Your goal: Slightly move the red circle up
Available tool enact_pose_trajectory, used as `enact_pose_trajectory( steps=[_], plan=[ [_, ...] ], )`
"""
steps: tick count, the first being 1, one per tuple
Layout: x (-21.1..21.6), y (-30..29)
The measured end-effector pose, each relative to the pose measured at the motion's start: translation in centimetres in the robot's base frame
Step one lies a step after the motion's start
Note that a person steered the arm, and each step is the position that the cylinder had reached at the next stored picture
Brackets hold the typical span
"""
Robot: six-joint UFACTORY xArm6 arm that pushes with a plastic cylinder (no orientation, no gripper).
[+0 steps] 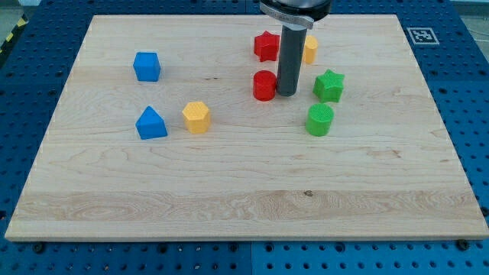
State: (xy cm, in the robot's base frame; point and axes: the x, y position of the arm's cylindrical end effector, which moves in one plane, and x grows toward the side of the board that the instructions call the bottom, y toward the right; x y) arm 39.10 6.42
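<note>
The red circle (263,85) lies on the wooden board (244,176), a little above and right of the board's middle. My tip (287,94) rests on the board just to the right of the red circle, touching or almost touching its right side. The rod rises from there to the view's top. A red star (265,46) lies above the red circle.
A yellow block (310,50) sits half hidden behind the rod. A green star (329,85) and a green circle (320,120) lie right of my tip. A yellow hexagon (196,117), a blue cube (146,66) and a blue triangular block (150,123) lie to the left.
</note>
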Motion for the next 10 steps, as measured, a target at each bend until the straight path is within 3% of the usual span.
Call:
enact_pose_trajectory(
  steps=[2,6,8,10],
  plan=[
    [1.0,2.3],
    [6.1,-3.8],
    [6.0,-4.5],
    [3.1,-4.5]
  ],
)
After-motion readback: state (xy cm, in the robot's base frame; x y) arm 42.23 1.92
